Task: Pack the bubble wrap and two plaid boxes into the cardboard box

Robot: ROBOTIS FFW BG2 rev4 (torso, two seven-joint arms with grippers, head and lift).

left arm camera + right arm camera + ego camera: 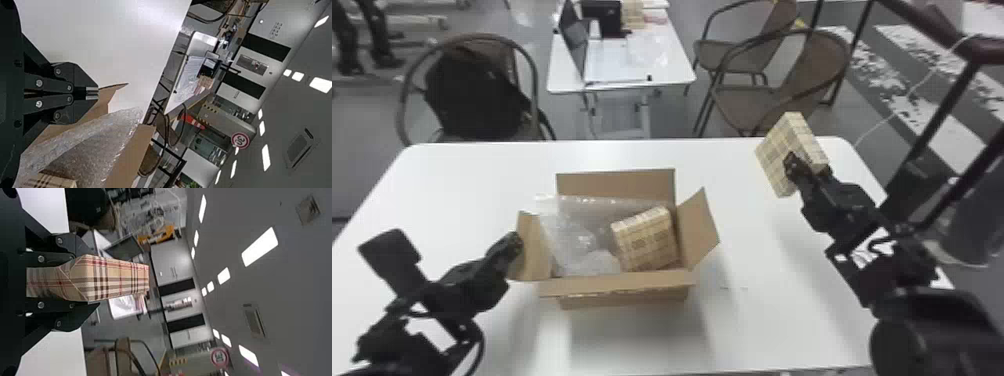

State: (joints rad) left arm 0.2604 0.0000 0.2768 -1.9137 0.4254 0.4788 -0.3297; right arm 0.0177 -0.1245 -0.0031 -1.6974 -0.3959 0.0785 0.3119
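Overhead light fills the room, coming from white ceiling lights (321,85) that glare against a dim grey ceiling (274,117) in both wrist views. In the head view the white tabletop (767,310) is bright, with soft-edged, pale grey shadows beside the near end of the cardboard box (699,232). Small glints run along the bubble wrap (567,235). The black bag (472,95) on the chair (527,65) sinks into near-black with little detail. The left wrist view has a washed-out patch of glare on the tabletop; in the right wrist view, the plaid box (117,280) is evenly lit.
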